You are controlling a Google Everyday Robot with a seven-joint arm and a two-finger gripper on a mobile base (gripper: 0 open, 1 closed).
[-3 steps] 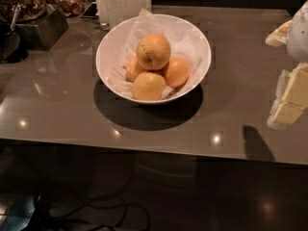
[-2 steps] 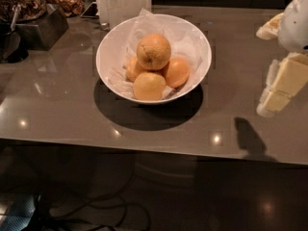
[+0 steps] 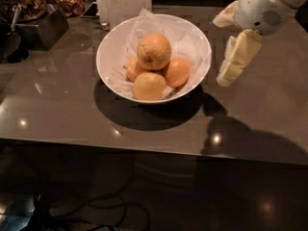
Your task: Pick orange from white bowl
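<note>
orange (image 3: 154,51) is sitting atop other fruits (image 3: 149,85) in white bowl (image 3: 109,57) | white bowl is standing on table (image 3: 57,109) | gripper (image 3: 229,40) is hanging right of white bowl, apart

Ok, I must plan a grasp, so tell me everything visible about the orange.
The orange is the largest fruit: round, pale yellow-orange, dimpled, with a small dark navel spot. It sits atop three smaller fruits in the paper-lined white bowl. The gripper hangs clear of it, right of the bowl, jaws open.
</note>
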